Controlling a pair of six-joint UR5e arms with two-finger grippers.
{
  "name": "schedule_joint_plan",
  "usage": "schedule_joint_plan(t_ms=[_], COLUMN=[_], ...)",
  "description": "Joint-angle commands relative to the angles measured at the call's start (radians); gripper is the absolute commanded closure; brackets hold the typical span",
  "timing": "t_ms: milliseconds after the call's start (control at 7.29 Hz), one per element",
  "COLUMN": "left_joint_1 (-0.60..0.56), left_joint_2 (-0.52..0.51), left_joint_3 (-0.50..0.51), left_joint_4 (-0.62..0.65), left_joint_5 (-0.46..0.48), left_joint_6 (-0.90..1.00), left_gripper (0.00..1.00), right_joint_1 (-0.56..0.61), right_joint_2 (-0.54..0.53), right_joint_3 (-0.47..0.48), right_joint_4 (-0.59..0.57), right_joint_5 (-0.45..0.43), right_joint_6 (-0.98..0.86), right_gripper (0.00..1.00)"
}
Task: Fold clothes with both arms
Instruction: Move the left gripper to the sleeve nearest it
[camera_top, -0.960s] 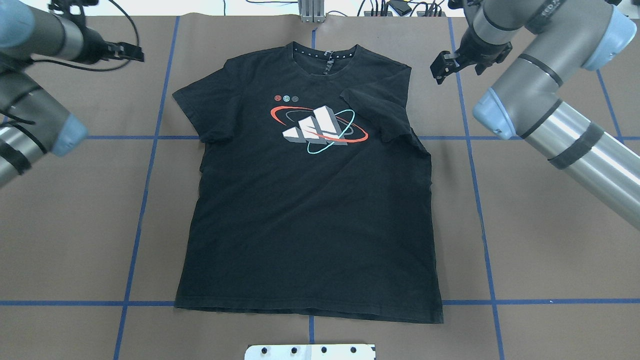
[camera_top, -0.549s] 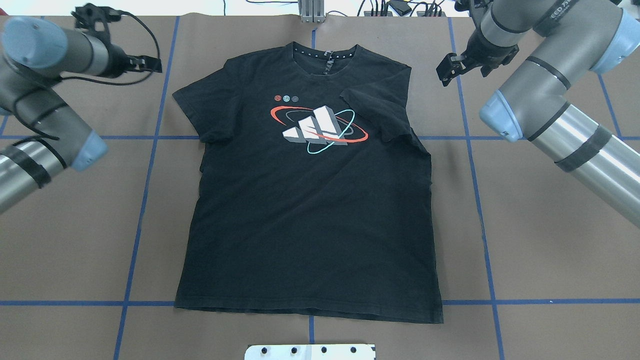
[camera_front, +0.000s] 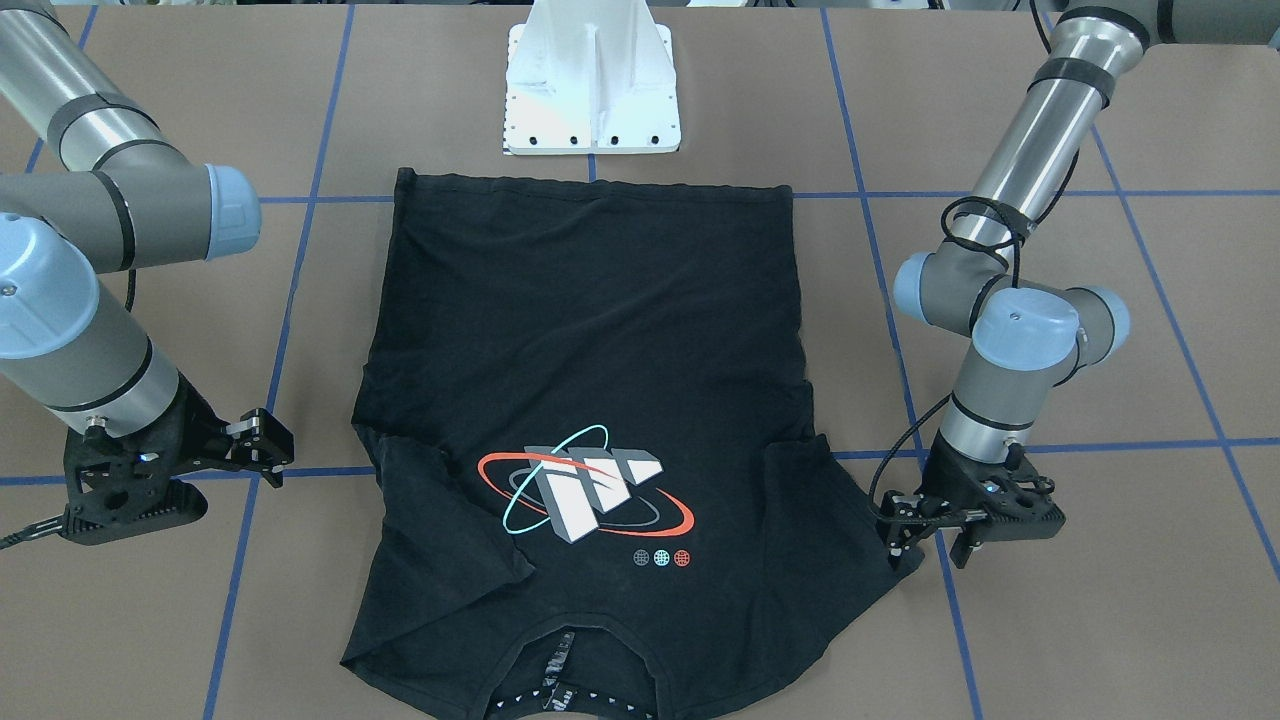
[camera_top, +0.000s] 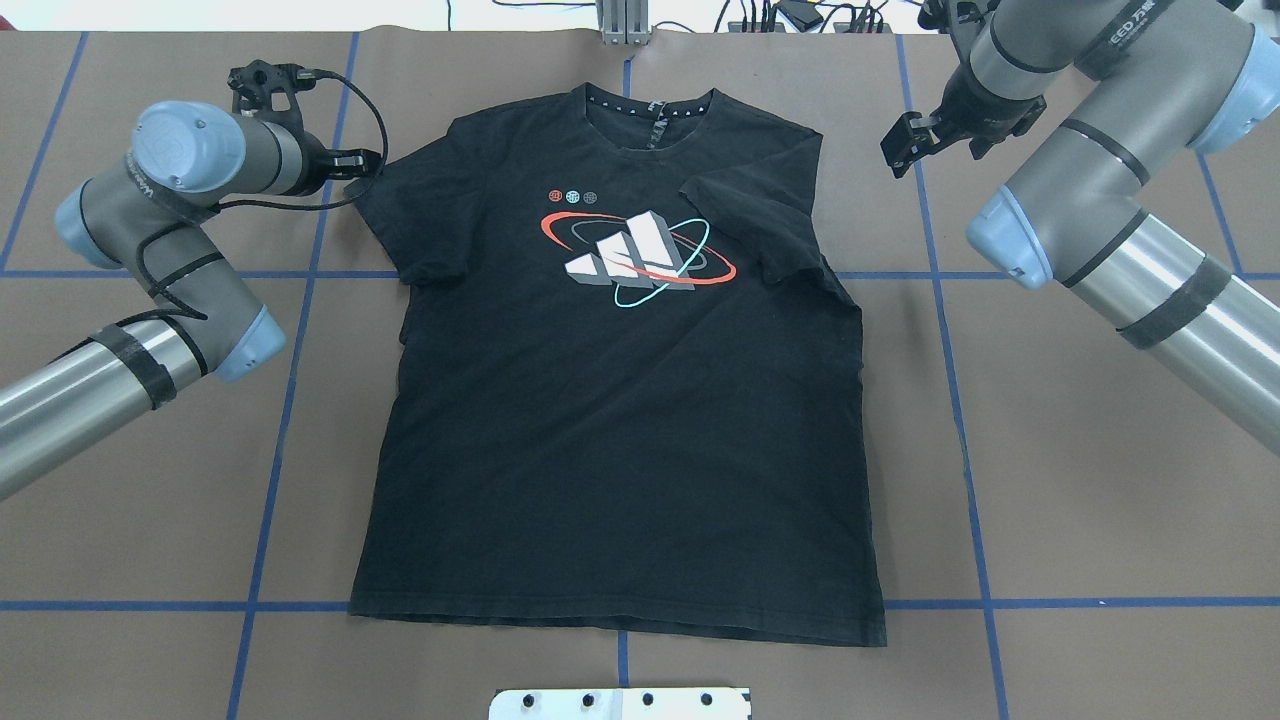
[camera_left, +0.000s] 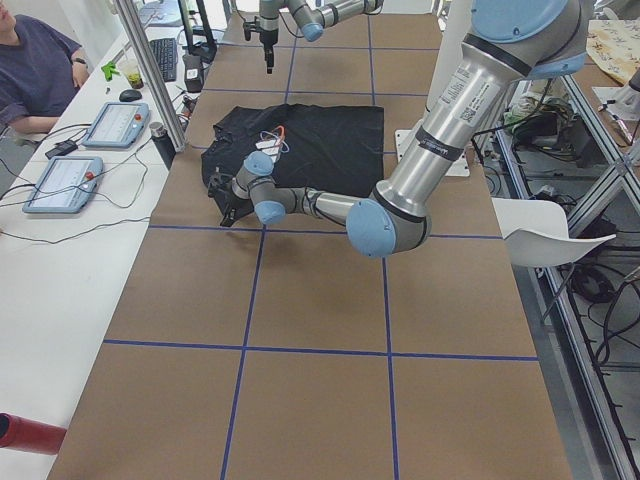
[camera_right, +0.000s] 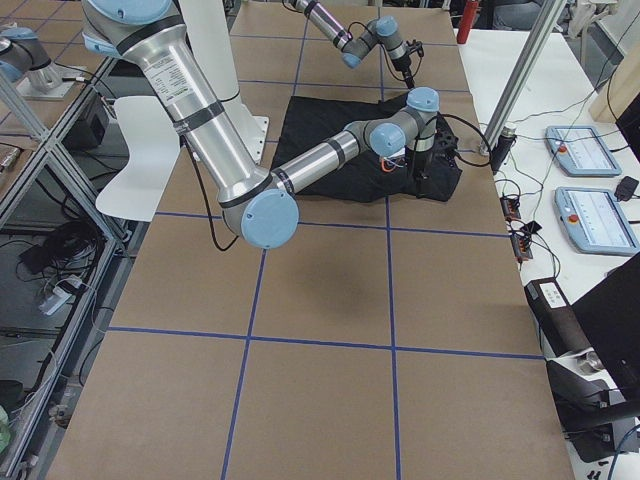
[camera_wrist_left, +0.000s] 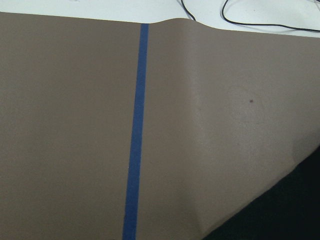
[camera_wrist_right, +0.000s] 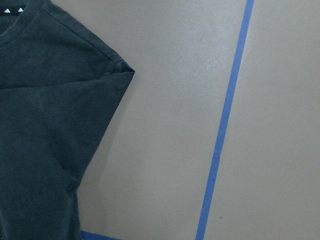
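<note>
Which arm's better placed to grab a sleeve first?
Left. The left gripper sits at the edge of the T-shirt's flat left sleeve; the right gripper hovers clear, and the right sleeve is folded inward.

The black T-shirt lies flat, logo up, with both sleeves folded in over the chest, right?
No: only the sleeve on the robot's right is folded in; the other sleeve lies spread out, as the overhead exterior view shows. The rest is right.

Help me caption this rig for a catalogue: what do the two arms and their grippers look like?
Both the left arm and right arm are shiny silver tubes with grey joints, light blue round caps and black bands. A black cable loops along the left one. The left gripper and right gripper are black, with two fingers each.
</note>
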Motion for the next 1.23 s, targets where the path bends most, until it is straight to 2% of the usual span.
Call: schedule_joint_plan(t_ms=[0,549,960,1097], left_joint_1=[0.017,0.016,0.01,0.007], left_joint_2=[-0.001,-0.001,-0.001,-0.001], left_joint_3=[0.004,0.004,0.002,0.001], left_joint_4=[0.002,0.005,0.007,0.005], left_joint_5=[0.001,0.001,0.001,0.001], left_joint_6=[-0.001,0.005,0.008,0.008], left_gripper=[0.25,0.53,1.0,1.0], right_joint_1=[-0.001,-0.004,-0.012,-0.012], right_joint_2=[0.0,0.0,0.0,0.0], right_joint_3=[-0.002,-0.005,-0.005,-0.005], right_joint_4=[0.0,0.0,0.0,0.0], right_joint_5=[-0.001,-0.001,-0.002,-0.004], right_joint_6=[0.001,0.001,0.003,0.003], right_gripper=[0.0,0.0,0.0,0.0])
